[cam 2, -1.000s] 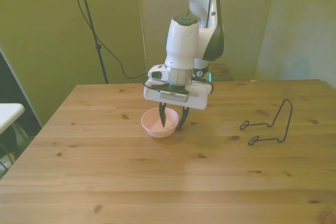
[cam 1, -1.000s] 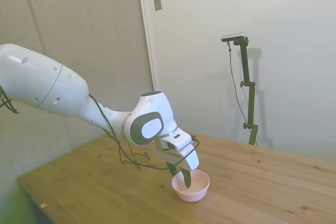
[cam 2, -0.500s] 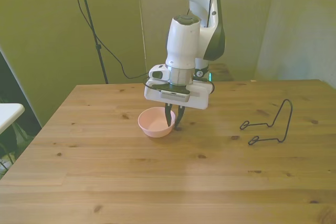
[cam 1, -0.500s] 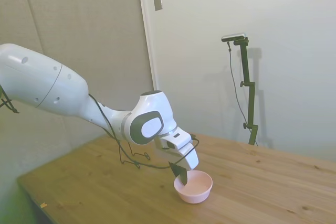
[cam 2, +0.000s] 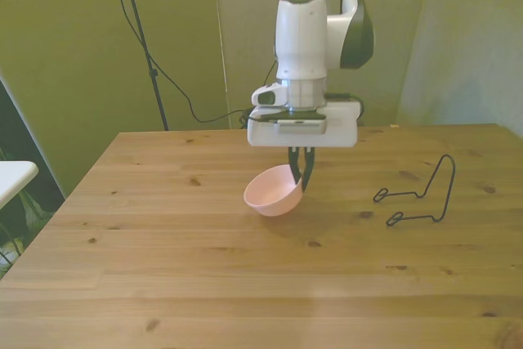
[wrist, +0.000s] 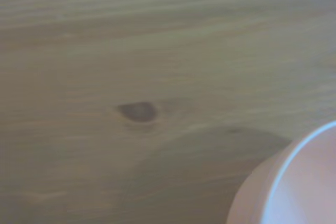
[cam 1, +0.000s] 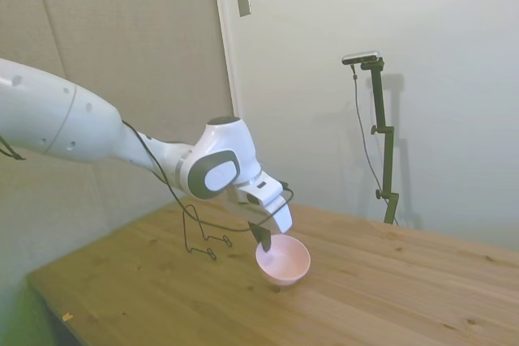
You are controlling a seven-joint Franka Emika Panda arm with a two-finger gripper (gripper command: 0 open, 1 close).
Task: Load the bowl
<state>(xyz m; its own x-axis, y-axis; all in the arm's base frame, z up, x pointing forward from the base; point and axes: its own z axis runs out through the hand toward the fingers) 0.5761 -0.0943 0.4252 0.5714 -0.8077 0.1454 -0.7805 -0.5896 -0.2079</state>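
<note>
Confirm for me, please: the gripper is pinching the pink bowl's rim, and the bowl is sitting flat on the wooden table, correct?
Not quite. The gripper is pinching the pink bowl's rim, but the bowl is not sitting flat: the side view shows it lifted off the wooden table and tilted, hanging from the fingers.

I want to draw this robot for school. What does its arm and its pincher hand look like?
The arm is glossy white and rounded, with dark grey patches at the joints. Thin black cables loop along it. The gripper is a flat white block with a small vent grille on its face and two slim black fingers poking down from it.
</note>
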